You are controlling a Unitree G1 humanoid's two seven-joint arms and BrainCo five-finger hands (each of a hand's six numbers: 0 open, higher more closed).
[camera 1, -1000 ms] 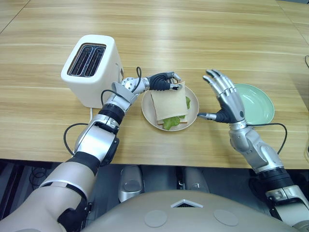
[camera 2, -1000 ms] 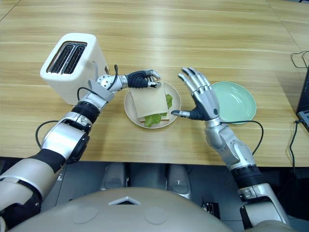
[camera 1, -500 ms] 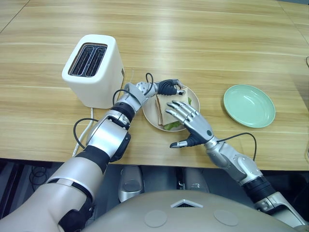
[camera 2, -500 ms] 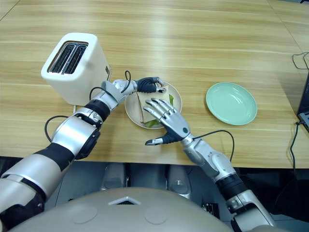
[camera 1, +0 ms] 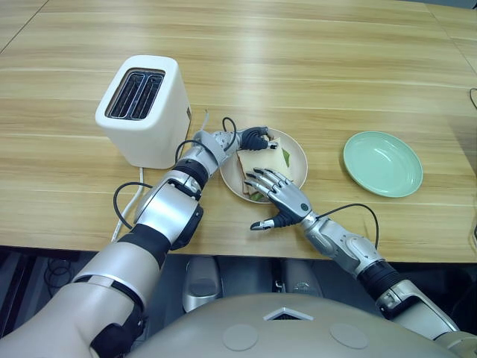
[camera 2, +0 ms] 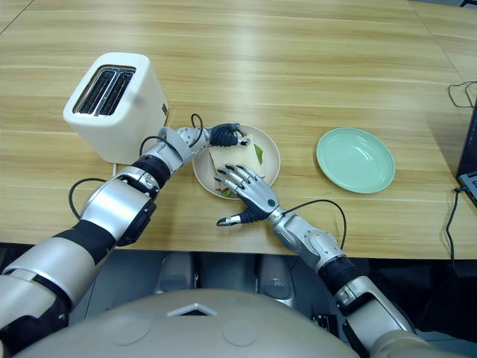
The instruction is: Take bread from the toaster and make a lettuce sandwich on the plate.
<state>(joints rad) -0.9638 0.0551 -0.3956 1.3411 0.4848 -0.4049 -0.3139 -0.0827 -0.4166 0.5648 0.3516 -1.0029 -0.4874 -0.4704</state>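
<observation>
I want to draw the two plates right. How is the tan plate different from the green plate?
The tan plate holds bread and lettuce; the green plate is bare. The tan plate sits beside the toaster, with the left robot hand and right robot hand at it; the green plate lies apart on the right, untouched. Both are round, on the table.

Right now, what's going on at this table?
The robot is assembling a sandwich on the tan plate: a bread slice lies over lettuce there. Its left hand is curled on the slice's far corner, and its right hand is spread open over the near edge. The toaster slots look empty; a green plate sits unused to the right.
</observation>
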